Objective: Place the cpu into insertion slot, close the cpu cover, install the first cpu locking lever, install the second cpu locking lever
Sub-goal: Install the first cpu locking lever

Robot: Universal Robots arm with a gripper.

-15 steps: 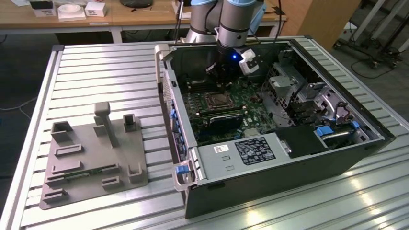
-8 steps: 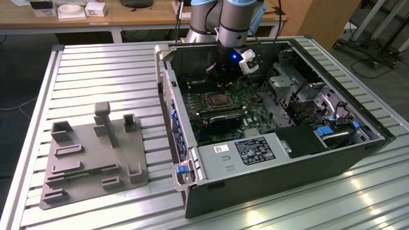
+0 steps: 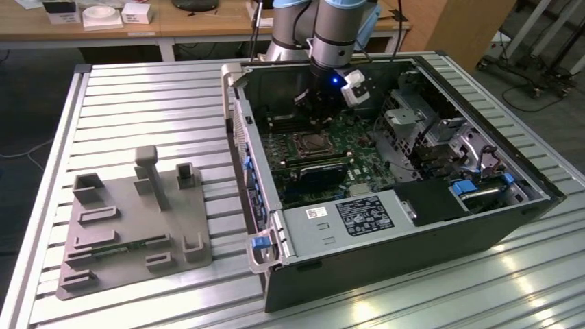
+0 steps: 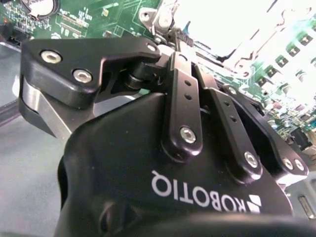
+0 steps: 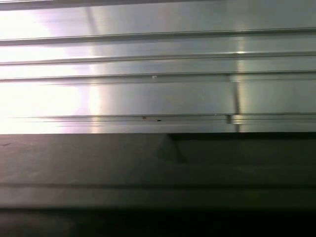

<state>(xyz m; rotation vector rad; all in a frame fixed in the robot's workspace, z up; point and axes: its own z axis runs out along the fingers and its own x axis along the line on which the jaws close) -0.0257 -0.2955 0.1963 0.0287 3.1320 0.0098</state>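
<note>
In the exterior view my gripper [image 3: 316,113] reaches down into the open computer case [image 3: 384,240], just beyond the far side of the insertion slot [image 3: 311,144]. The slot is a square socket with a silvery rim and a dark centre on the green board. The second wrist view has the black fingers drawn together at their tips [image 4: 178,35], shut, right at a silvery metal part [image 4: 162,19] on the edge of the glare-washed socket frame [image 4: 247,49]. I cannot tell whether anything sits between the tips. The cpu is not discernible, and I cannot tell how the cpu cover lies.
The case lies on its side on a slatted aluminium table [image 3: 137,96]. A grey fixture block [image 3: 128,219] stands at the exterior view's left. Drive cages and cables [image 3: 439,137] fill the case's other side. The first wrist view faces table slats [image 5: 158,94] and a dark case wall [image 5: 158,173].
</note>
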